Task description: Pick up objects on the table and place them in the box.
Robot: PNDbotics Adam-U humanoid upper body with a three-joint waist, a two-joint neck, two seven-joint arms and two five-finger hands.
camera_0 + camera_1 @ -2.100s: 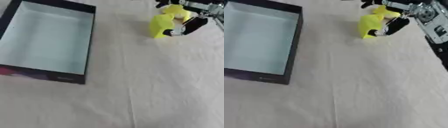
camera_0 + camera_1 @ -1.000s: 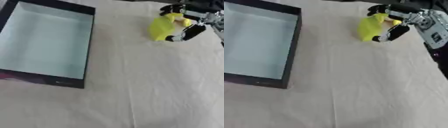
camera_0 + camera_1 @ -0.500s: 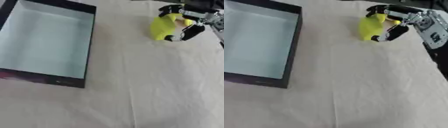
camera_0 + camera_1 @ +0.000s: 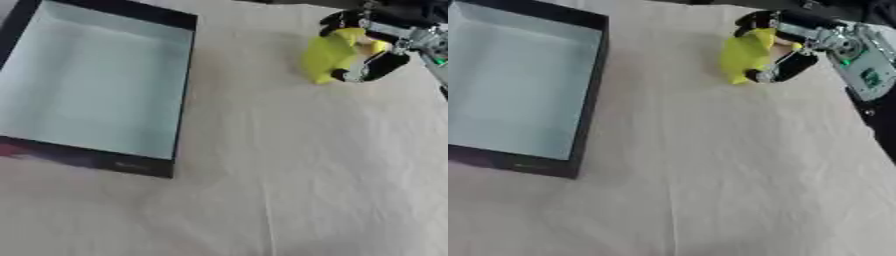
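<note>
— What are you looking down at, biggest thing first?

— You have a table [image 4: 332,165] covered in a pale beige cloth, creased in faint lines, filling the whole view. On its left side sits the box [image 4: 179,90]: a shallow open tray with dark walls and a pale bluish-white floor. Its near wall shows a reddish patch at the left end.

— Anything in the box?

— You can see its whole floor, and only that pale lining shows.

— And the object?

— Your yellow object [image 4: 744,54] is at the far right of the table, well apart from the box. It is a bright, lemon-yellow lump, wider than tall, soft-looking, with a paler orange-tinted bit near its upper right. You cannot tell from here what exactly it is, or whether its lower end touches the cloth.

— What is your hand doing?

— Your right hand [image 4: 791,48] comes in from the upper right corner, black with silver parts. Its fingers are curled round the yellow object: one dark finger hooks over the top, another wraps under its right side. Your left hand shows in neither view.
</note>
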